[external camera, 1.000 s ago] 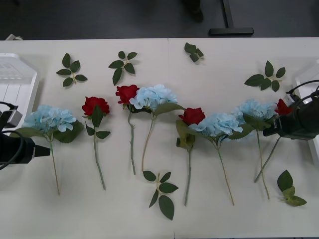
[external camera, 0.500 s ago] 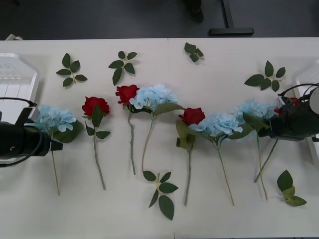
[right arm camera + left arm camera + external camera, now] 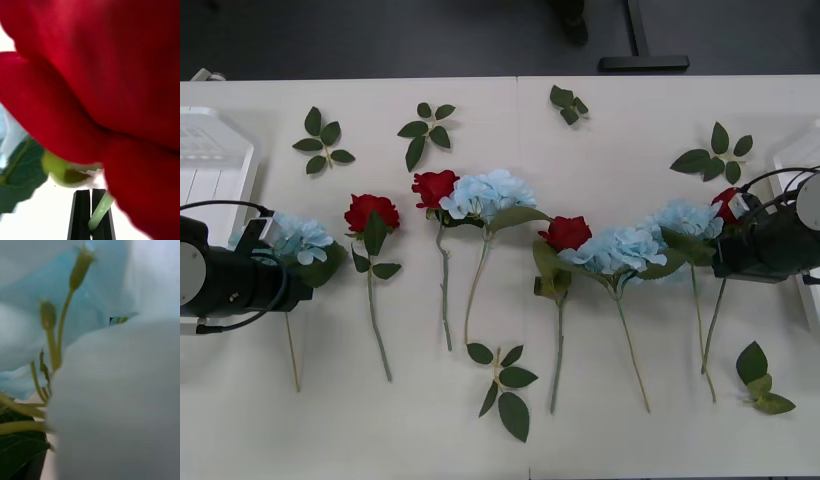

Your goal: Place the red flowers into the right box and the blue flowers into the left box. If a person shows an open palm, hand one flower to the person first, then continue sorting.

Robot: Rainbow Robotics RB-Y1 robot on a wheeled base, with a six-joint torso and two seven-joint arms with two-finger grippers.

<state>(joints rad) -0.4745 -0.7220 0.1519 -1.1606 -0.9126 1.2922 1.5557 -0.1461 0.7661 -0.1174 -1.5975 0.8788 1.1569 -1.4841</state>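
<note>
Right hand point(image 3: 91, 210) pinching a red rose point(image 3: 726, 203) stem at table point(image 3: 600, 440) right edge; left hand point(image 3: 292, 290) over blue hydrangea point(image 3: 302, 238), grip can't tell.

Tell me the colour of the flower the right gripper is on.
Deep red: a rose, best seen in the right wrist view, stem between the right gripper fingers.

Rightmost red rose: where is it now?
Front view, far right: the rightmost red rose sits just right of a blue hydrangea, near the right box, its stem pinched in the right gripper.
</note>
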